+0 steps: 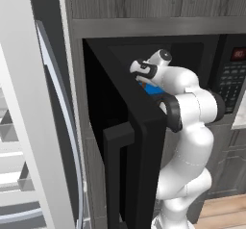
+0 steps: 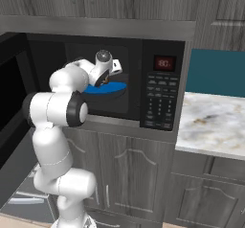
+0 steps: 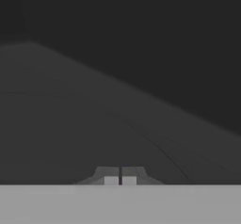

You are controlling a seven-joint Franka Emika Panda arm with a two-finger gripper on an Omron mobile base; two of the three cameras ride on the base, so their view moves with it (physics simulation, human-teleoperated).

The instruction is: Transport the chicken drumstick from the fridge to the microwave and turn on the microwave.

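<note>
The black microwave [image 2: 160,102] stands with its door [image 1: 125,141] swung wide open to the left. My arm reaches into its cavity, the hand [image 2: 114,68] just above a blue round plate [image 2: 107,88] that lies inside. In the hand view my gripper [image 3: 120,180] is shut, its two fingertips pressed together with nothing between them, facing the dark inner floor and wall of the microwave. The chicken drumstick is hidden. The fridge's white door [image 1: 29,127] with curved wire racks rises at the left of the left base view.
A marble counter [image 2: 215,121] with a teal wall behind it lies right of the microwave. Grey wooden cabinets [image 2: 124,174] sit below and above. The open microwave door juts out between the fridge door and my arm.
</note>
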